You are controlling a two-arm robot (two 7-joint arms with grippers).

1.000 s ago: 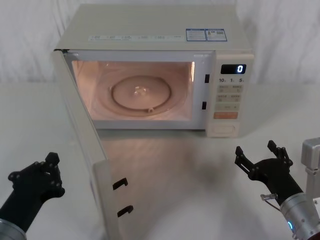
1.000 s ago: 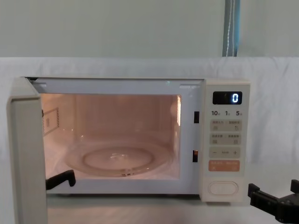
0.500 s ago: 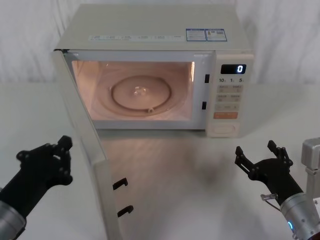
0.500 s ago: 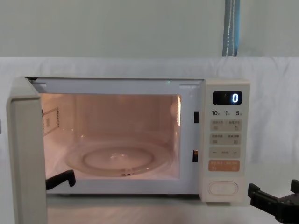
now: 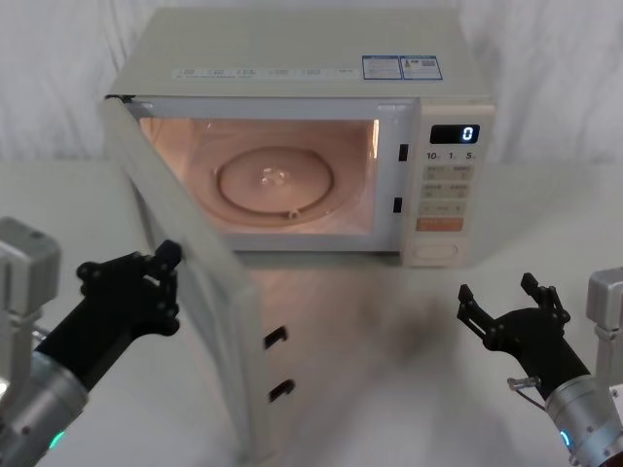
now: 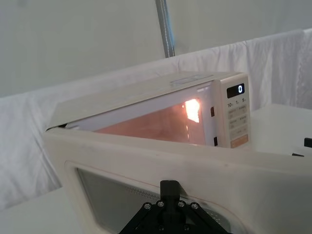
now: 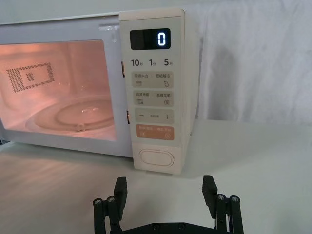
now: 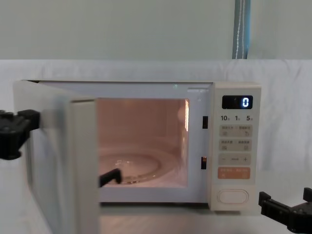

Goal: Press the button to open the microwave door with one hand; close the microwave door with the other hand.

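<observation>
Touching the half-open microwave door point(image 5: 200, 292), left end effector point(image 5: 146, 282).

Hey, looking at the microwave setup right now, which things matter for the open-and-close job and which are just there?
Part of the job:
- microwave door, partly swung in
- left gripper, against the door's outer face
- button
- right gripper, open, out in front of the panel

Just there:
- glass turntable
- digital display
- orange key
- white table
</observation>
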